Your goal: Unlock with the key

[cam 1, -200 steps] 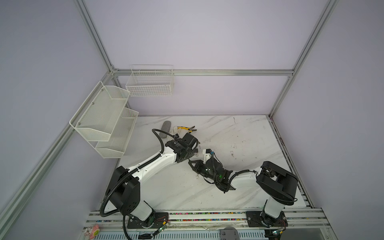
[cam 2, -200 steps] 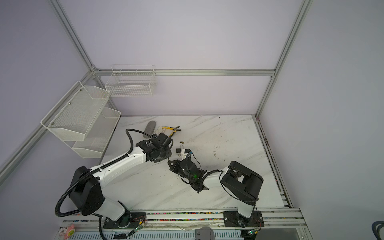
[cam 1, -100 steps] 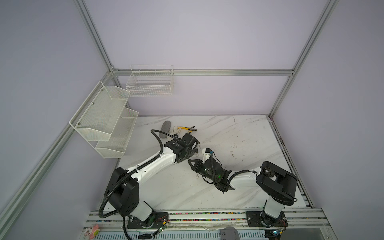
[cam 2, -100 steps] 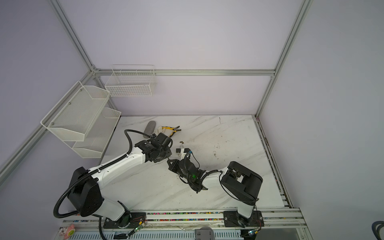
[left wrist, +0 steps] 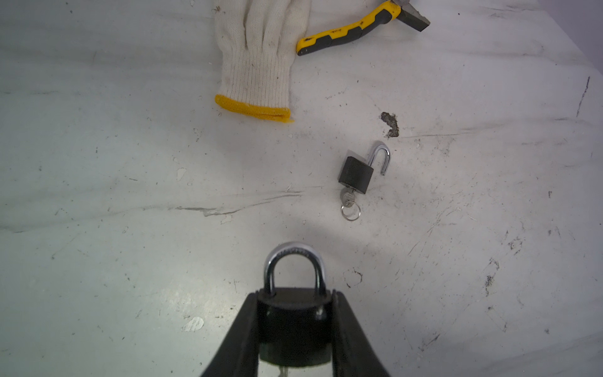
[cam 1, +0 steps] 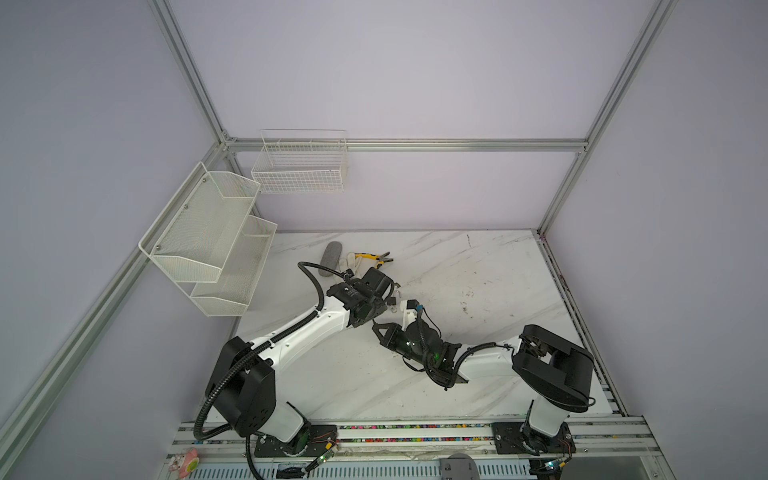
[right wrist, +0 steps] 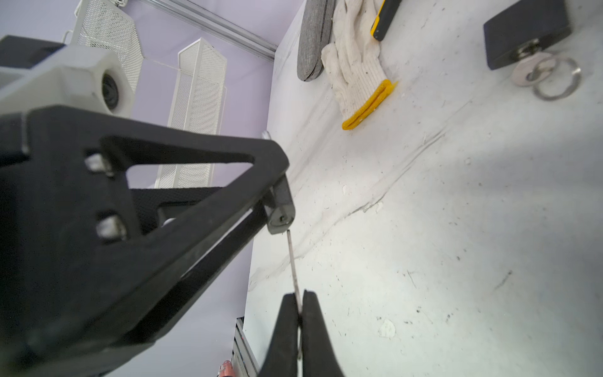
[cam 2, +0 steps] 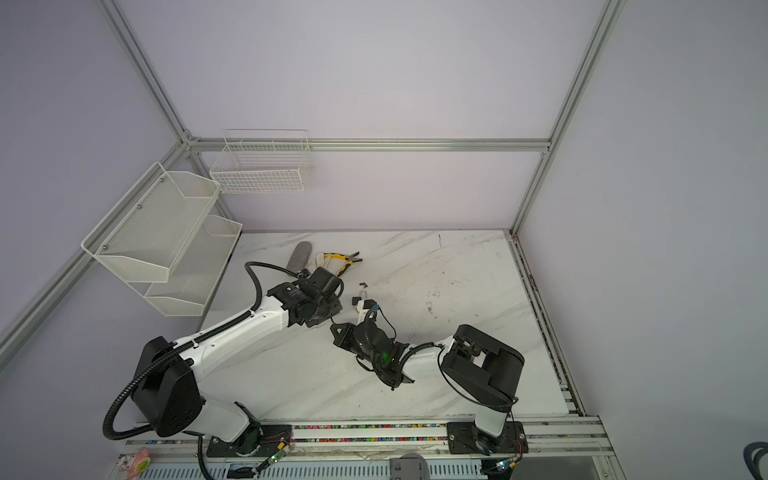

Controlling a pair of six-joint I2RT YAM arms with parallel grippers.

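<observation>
Two padlocks [left wrist: 295, 321] [left wrist: 355, 174], two keys [left wrist: 348, 196] [right wrist: 292, 261], two racks [cam 1: 301, 164] [cam 1: 208, 237] — one glove [left wrist: 257, 49], one pliers [left wrist: 352, 32], one pad [right wrist: 315, 36].

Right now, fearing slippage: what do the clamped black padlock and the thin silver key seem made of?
Black padlock: glossy black body, highlights suggest coated metal or plastic; curved shackle mirror-bright, likely chromed steel. Thin silver key: bare grey metal, dull sheen.
</observation>
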